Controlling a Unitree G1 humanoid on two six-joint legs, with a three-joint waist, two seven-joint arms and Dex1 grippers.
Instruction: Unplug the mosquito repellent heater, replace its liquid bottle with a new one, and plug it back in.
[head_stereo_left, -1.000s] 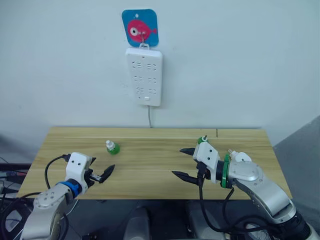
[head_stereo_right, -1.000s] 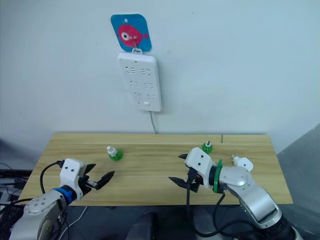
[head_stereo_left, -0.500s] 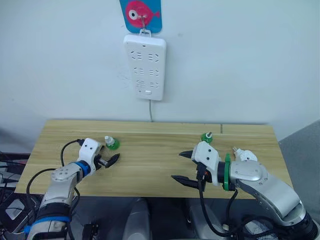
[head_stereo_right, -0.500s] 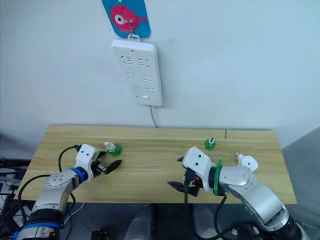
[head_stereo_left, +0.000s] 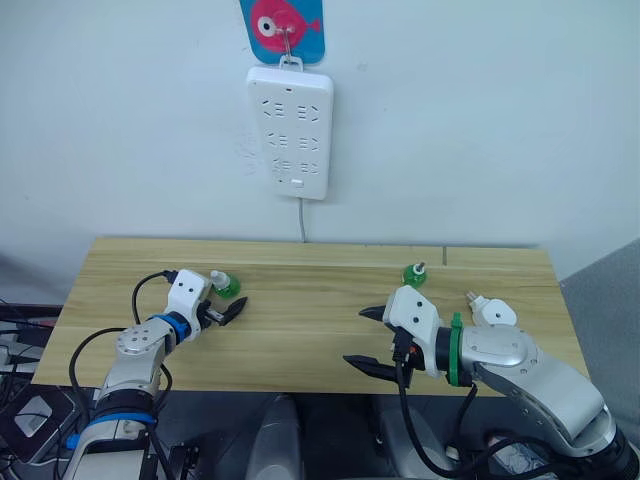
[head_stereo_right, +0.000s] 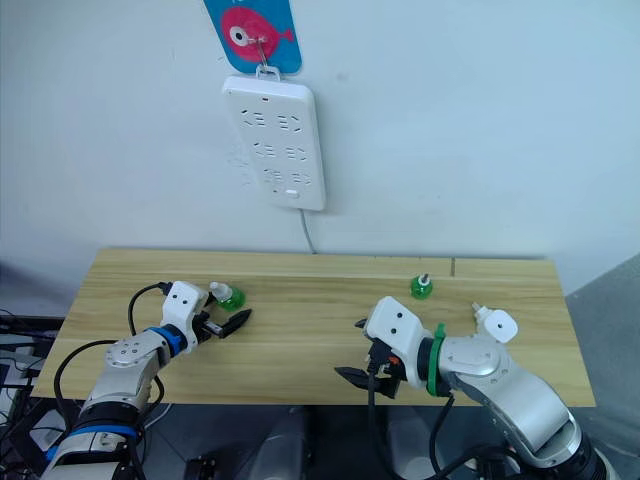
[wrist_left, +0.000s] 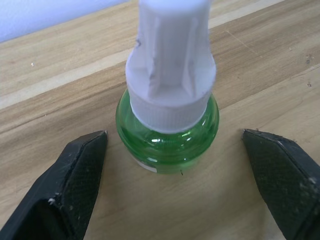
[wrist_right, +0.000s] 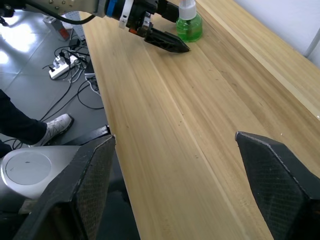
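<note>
Left gripper (wrist_left: 172, 195) spread wide around green bottle (wrist_left: 167, 137), no contact | right gripper (head_stereo_left: 368, 340) part open, empty, at desk (head_stereo_left: 300, 340) front edge.

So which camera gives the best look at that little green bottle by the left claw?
The left wrist view: the green bottle stands upright, close up, between the open left claw fingers, untouched. The head views show it small on the table; the right wrist view shows it far off.

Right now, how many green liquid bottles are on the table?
2. One green bottle stands between the open left gripper fingers; the other bottle stands near the table's far edge, beside the white heater.
</note>
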